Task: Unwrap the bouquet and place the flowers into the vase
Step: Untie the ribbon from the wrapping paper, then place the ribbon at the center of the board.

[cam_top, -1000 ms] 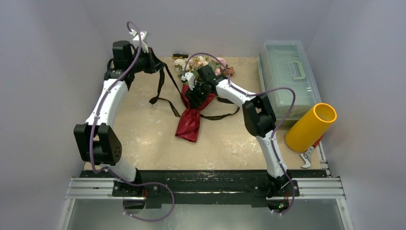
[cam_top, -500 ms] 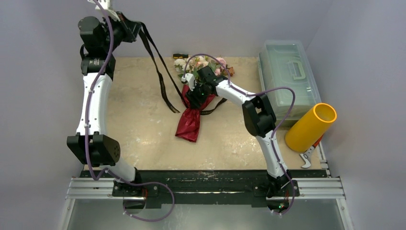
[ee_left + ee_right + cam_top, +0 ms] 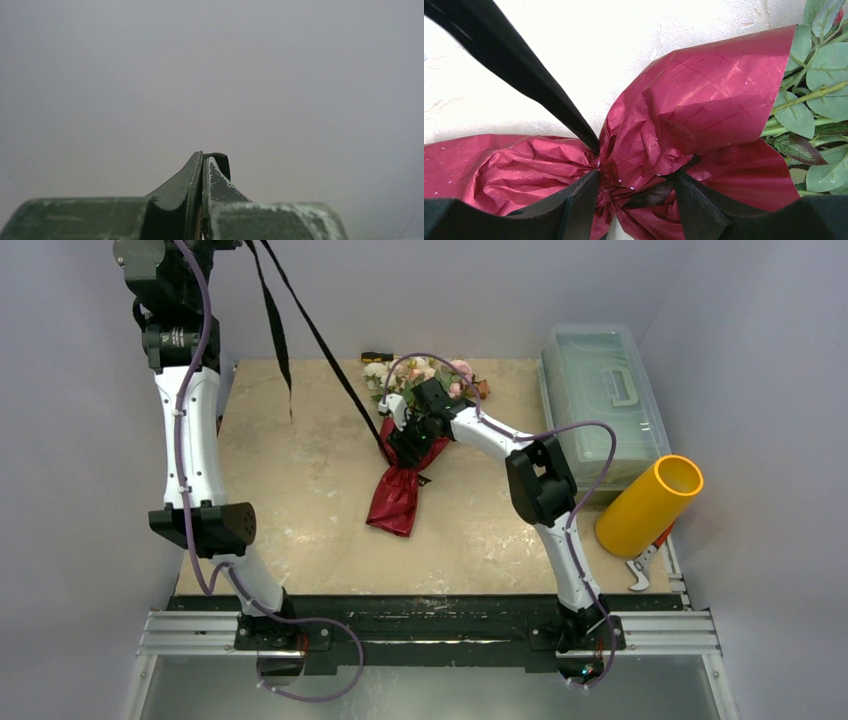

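The bouquet [image 3: 395,495] lies mid-table in maroon paper, its flowers [image 3: 430,370] pointing to the back. My right gripper [image 3: 410,440] presses down on its cinched waist. In the right wrist view that gripper [image 3: 636,182] has one finger on each side of the crumpled paper [image 3: 704,95], with green leaves [image 3: 809,90] at the right. A black ribbon [image 3: 320,340] runs taut from the waist up to the top left. My left gripper [image 3: 205,159] is shut on the ribbon [image 3: 222,160], high in the air, past the top edge of the top view. The yellow vase [image 3: 650,505] stands upright at the right.
A clear plastic box with a handle [image 3: 600,400] stands at the back right. A red-handled tool [image 3: 640,565] lies by the vase's base. A small black and yellow object [image 3: 377,357] sits at the back edge. Grey walls enclose the table on three sides.
My left arm has risen up and to the left with the ribbon, lifting one of its loose ends off the table and pulling it taut. The right gripper and bouquet have stayed put.
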`<action>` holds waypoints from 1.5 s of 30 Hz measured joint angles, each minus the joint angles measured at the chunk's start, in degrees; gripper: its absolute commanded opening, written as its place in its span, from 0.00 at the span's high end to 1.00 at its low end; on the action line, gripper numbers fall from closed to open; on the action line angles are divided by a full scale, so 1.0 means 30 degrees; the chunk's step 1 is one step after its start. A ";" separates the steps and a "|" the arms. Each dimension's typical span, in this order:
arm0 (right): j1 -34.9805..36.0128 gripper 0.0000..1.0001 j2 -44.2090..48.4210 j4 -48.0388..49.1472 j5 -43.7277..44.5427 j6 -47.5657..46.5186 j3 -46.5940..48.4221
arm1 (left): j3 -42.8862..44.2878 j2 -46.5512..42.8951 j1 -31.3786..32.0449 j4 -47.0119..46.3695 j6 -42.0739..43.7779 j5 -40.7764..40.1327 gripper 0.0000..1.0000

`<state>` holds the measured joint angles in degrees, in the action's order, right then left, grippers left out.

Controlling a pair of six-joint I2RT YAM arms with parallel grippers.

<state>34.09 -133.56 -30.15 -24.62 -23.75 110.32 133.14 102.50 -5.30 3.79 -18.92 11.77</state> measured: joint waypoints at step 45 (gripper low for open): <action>0.0000 0.02 0.5880 0.3585 -0.3395 0.4612 -0.0131 | -0.5122 -0.0007 -0.0102 -0.4022 -0.5880 0.6980 1.00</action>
<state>34.09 -115.92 -19.40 -34.81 -9.91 109.93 117.78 102.48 -5.61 -8.27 -36.56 32.71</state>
